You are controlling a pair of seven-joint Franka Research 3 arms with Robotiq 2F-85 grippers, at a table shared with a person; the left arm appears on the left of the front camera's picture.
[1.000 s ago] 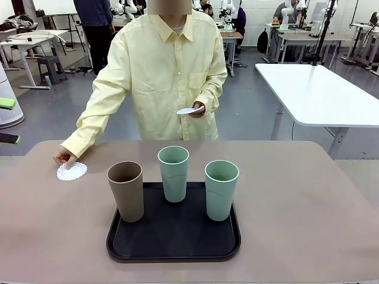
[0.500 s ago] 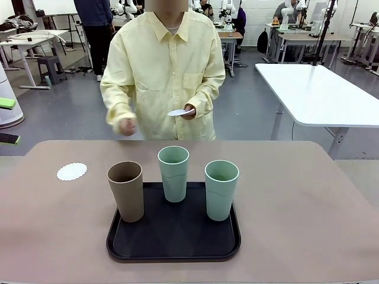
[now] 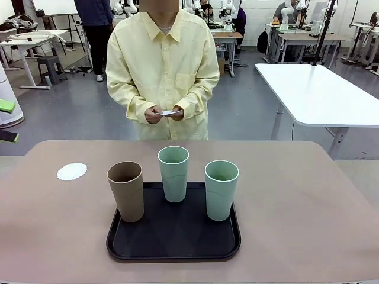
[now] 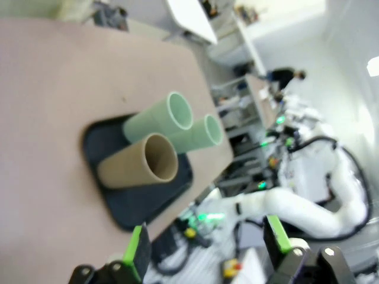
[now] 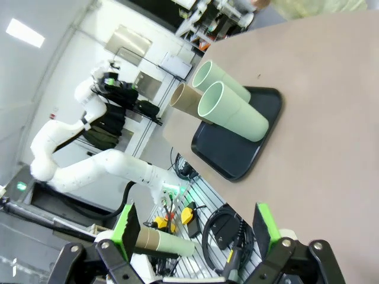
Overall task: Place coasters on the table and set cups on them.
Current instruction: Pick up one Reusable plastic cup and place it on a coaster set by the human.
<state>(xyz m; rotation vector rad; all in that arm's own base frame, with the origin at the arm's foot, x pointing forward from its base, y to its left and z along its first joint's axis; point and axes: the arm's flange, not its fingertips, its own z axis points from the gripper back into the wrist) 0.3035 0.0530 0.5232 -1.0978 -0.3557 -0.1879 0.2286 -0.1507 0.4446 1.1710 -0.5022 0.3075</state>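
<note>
One white lacy coaster [image 3: 71, 171] lies flat on the beige table [image 3: 296, 195] at the far left. The person across the table holds another coaster [image 3: 169, 112] in both hands at waist height. A tan cup [image 3: 125, 190] and two mint cups [image 3: 173, 173] [image 3: 221, 189] stand upright on a black tray [image 3: 173, 239]. My left gripper [image 4: 207, 251] is open and well off from the tan cup [image 4: 139, 165] and the mint cups [image 4: 157, 121]. My right gripper [image 5: 195, 231] is open too, far from the cups [image 5: 234, 112] and the tray [image 5: 237, 154].
A white-topped table [image 3: 320, 94] stands behind at the right. Bare beige tabletop stretches to the right of the tray and in front of the person. Other tables and people are farther back in the room.
The person let go of the coaster at the far left, drew that hand back, and now holds the other coaster with both hands. Cups and tray have not moved.
</note>
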